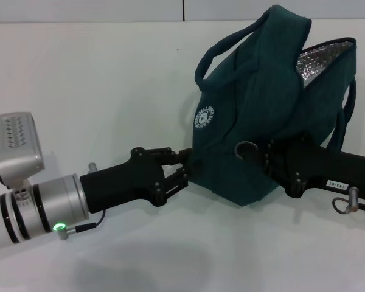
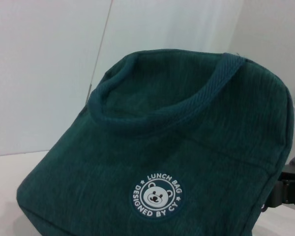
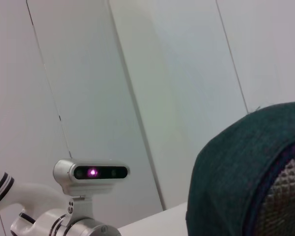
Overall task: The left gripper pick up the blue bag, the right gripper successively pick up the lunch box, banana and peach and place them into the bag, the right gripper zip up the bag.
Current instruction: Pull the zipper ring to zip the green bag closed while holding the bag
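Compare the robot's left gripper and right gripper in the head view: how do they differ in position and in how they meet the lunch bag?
The left gripper meets the green lunch bag at its lower left edge, near the round logo; the right gripper lies across the bag's lower front. The left gripper's fingers show fully; the right gripper's are hard to read against the fabric. Both are black and touch the bag.

Both grippers (image 1: 184, 170) (image 1: 261, 155) low, converging.

Bag (image 1: 255, 109): matt woven cloth, ribbed webbing handles, quilted shiny foil lining (image 1: 319, 61), smooth rubbery round badge (image 2: 156, 195). Left gripper (image 1: 184, 169): matt black plastic; wrist of brushed silvery metal. Right gripper (image 1: 264, 159): matt black. Table (image 1: 79, 79): smooth, white, matt.
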`<state>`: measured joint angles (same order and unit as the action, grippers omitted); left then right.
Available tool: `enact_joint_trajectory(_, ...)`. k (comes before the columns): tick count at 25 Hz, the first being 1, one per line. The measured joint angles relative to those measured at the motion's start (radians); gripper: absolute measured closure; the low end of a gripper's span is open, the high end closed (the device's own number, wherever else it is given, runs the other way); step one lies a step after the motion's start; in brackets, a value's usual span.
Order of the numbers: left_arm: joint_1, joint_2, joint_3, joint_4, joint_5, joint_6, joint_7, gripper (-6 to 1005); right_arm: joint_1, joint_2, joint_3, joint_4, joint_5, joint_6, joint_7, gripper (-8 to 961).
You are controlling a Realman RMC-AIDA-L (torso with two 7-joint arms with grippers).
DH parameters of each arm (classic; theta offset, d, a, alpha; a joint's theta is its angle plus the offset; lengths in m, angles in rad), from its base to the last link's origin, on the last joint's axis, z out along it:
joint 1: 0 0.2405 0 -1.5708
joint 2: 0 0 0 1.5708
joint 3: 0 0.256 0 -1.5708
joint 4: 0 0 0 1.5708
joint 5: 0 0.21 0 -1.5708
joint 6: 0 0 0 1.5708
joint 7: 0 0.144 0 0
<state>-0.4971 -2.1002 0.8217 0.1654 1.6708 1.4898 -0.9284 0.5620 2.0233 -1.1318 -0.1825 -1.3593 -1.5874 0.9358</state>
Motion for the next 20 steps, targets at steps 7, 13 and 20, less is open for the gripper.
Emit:
enact_joint_trajectory(7,0.001,0.001,-0.001,0.0,-0.002,-0.004,-0.002,748,-0.006,0.0,0.001,0.002,0.008,-0.008,0.002,941)
enact_joint_trajectory(13,0.001,0.003,-0.001,0.0,-0.011,-0.011,-0.003,799,-0.022,0.0,0.001,0.0,0.025,-0.028,0.002,941)
enact_joint_trajectory(20,0.002,0.003,0.001,0.0,-0.013,-0.018,-0.003,853,-0.027,0.0,0.001,0.0,0.03,-0.033,0.008,941)
